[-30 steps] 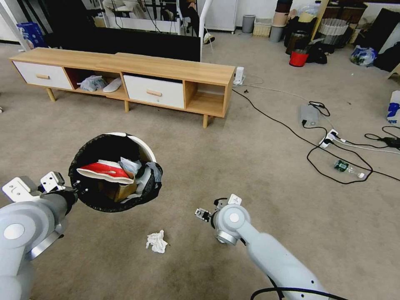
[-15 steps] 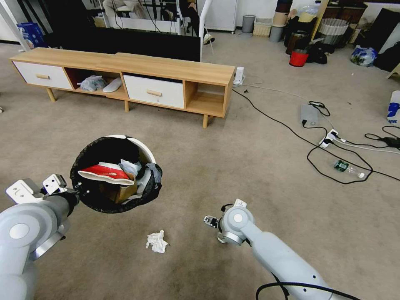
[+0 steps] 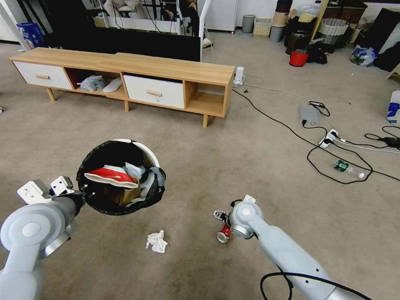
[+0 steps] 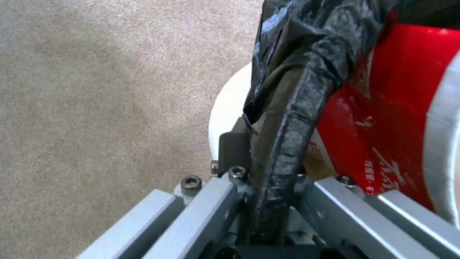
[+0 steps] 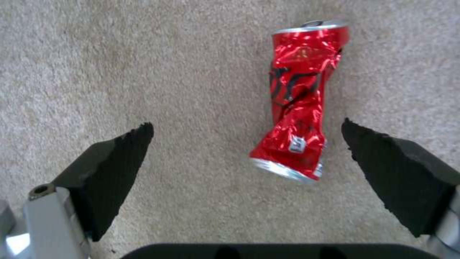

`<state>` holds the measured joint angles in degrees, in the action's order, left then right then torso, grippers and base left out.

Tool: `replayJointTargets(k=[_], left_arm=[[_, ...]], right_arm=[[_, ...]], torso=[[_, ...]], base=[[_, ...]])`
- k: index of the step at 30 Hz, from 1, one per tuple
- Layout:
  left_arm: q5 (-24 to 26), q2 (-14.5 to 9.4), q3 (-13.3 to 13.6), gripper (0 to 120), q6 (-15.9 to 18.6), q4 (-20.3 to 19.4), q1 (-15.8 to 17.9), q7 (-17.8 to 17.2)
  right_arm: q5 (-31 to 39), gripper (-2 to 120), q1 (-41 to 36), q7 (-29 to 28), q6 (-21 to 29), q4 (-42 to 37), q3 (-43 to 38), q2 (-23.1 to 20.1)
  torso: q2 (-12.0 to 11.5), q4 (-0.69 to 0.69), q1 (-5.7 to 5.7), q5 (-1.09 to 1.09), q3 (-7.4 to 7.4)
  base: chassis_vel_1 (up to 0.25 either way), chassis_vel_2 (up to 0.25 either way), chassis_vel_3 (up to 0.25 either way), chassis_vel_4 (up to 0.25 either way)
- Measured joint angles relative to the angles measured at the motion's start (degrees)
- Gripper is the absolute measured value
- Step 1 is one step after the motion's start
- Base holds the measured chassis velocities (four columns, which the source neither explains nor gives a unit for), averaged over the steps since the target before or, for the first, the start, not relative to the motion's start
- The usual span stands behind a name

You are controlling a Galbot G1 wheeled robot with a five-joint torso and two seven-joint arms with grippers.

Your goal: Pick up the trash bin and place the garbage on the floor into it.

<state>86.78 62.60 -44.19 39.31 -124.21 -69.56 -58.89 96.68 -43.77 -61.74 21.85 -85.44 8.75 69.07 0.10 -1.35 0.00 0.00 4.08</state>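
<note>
The trash bin (image 3: 151, 151), white with a black bag (image 3: 104, 207) over its rim, hangs above the carpet at lower left. My left gripper (image 3: 81, 192) is shut on its near rim (image 4: 275, 169), bag pinched between the fingers. Inside lie a red-white wrapper (image 3: 110, 175), brown paper and tissues. A crushed red can (image 5: 296, 104) lies on the carpet below my open right gripper (image 5: 247, 144), nearer one pad (image 5: 398, 172) than the other. From the head view the can (image 3: 223, 233) peeks out beside the right wrist (image 3: 243, 214). A white tissue (image 3: 156, 241) and a green-labelled bottle (image 3: 346, 167) lie on the floor.
A long wooden TV cabinet (image 3: 125, 79) stands behind the bin. Black cables (image 3: 316, 150) and power strips (image 3: 330, 137) sprawl across the carpet at right. A red bucket (image 3: 298, 58) and clutter line the far wall. Open carpet surrounds the arms.
My right arm has swung right and come lower, uncovering the red can beside the wrist. The left arm and the bin have shifted slightly right and down.
</note>
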Motion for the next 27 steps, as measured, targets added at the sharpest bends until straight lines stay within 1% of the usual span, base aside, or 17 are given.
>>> replayJointTargets(k=[2,13,27], left_arm=[[-0.4,0.1,0.1,0,0.0,0.3,-0.1,0.2],[-1.0,0.2,0.1,0,0.0,1.2,-0.2,0.7],[-2.4,1.0,0.4,0,0.0,1.8,-0.5,1.8]], right_arm=[[-0.6,100,0.1,0.7,0.2,1.4,-0.1,1.2],[-4.2,100,0.3,3.2,0.4,5.8,-0.7,3.9],[-7.3,100,0.4,6.1,0.7,9.5,-2.3,3.8]], torso=[[0.0,0.01,0.00,0.00,0.00],[0.0,0.00,0.00,0.00,0.00],[0.0,0.00,0.00,0.00,0.00]], base=[[0.000,0.000,0.000,0.000],[0.000,0.000,0.000,0.000],[0.000,0.000,0.000,0.000]])
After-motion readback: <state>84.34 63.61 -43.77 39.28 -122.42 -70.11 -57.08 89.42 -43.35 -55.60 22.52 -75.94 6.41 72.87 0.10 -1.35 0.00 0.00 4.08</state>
